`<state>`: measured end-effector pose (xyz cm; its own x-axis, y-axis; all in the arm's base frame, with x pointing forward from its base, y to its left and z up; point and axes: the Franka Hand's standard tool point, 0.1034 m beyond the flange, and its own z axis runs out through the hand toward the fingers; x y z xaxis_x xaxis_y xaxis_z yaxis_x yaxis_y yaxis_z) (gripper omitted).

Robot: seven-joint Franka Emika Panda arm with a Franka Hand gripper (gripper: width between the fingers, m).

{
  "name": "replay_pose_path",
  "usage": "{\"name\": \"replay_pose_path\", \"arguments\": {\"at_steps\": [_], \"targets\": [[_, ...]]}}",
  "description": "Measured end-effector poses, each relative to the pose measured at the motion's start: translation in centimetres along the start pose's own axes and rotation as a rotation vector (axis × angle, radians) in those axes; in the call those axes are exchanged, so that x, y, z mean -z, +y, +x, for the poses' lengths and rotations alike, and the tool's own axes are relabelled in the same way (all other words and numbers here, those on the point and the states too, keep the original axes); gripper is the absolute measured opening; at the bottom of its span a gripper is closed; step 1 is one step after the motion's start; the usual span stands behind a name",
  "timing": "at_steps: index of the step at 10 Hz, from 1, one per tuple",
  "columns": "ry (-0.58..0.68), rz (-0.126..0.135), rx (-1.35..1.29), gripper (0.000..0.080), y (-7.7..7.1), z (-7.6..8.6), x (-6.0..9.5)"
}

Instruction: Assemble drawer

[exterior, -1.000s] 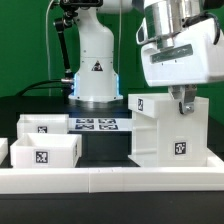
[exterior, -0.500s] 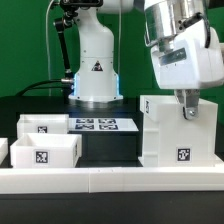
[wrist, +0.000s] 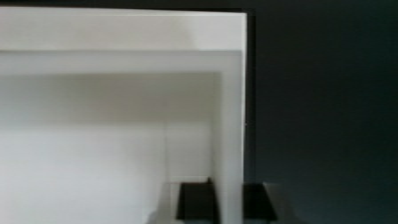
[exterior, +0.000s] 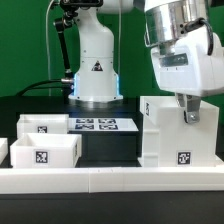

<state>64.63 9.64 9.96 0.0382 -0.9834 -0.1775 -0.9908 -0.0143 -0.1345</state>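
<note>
Looking over a matte black table (exterior: 105, 150) edged by a raised white rim (exterior: 100, 178), I see a green wall (exterior: 30, 50) behind my own white arm base (exterior: 97, 65). The marker board (exterior: 98, 125) lies flat in front of that base.

I count one large white box-like plastic drawer housing (exterior: 180, 140) and two small white open-top plastic trays, one nearer the rim (exterior: 42, 156) and one behind it (exterior: 40, 127). Each of the three carries a black-and-white square tag. The trays sit at the exterior view's left, well apart from the housing at the exterior view's right.

My gripper (exterior: 187, 112) comes down on the housing's top edge. In the wrist view my dark fingers (wrist: 196, 203) are pinched onto one thin wall of the housing (wrist: 107, 130).

A second ago the housing stood skewed and nearer the marker board. Now it stands square and further toward the exterior view's right.
</note>
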Motion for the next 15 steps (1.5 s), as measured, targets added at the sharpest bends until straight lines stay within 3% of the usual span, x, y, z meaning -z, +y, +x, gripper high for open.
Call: {"name": "replay_pose_path", "arguments": {"at_steps": [2,3,4,5,8,10,13,14,15], "targets": [[0.000,0.001,0.002,0.0335,0.0,-0.1,0.0],[0.000,0.003,0.033,0.0335,-0.1,-0.1,0.2],[-0.002,0.006,0.098,0.0518,0.0,0.0,0.7],[-0.003,0.013,0.138,0.0608,-0.1,0.1,1.3],[-0.005,0.039,0.294,0.0648,-0.4,0.0,3.9],[0.002,0.055,0.442,0.0649,-0.7,1.0,5.2],[0.002,0.053,0.446,0.0649,-0.6,0.9,5.0],[0.005,0.040,0.559,0.0649,-0.4,1.1,5.0],[-0.006,-0.017,0.779,0.0649,0.4,1.9,5.1]]}}
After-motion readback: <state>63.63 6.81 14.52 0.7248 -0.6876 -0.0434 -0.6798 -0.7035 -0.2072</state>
